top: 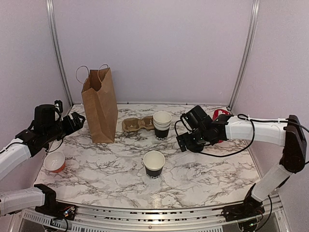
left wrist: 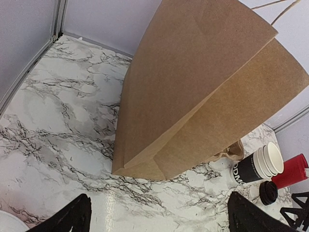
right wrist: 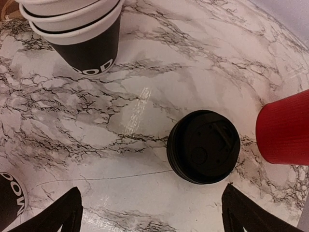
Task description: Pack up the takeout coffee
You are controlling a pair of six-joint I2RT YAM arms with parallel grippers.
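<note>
Takeout coffee cup [top: 153, 164]: stands upright on the marble worktop [top: 106, 169], front and centre, well apart from both arms; black side, white rim, top open to the camera. A sliver of it shows at the lower left of the right wrist view [right wrist: 8, 200].
Loose black lid [right wrist: 203, 146]: lies flat on the worktop just beside the red cup [right wrist: 285, 128], below and between the right fingers.
Left fingers [left wrist: 72, 217]: spread wide, holding nothing, facing the foot of the paper bag [left wrist: 193, 87].
Right fingers [right wrist: 63, 212]: spread wide, holding nothing, above the worktop near the lid.
Paper bag: upright at the back left, mouth open, 2 string handles up.
Stack of cups [top: 162, 124]: upright, right of the cardboard cup carrier [top: 136, 124].
Orange-sided cup [top: 54, 161]: at the left edge, near the left arm.
</note>
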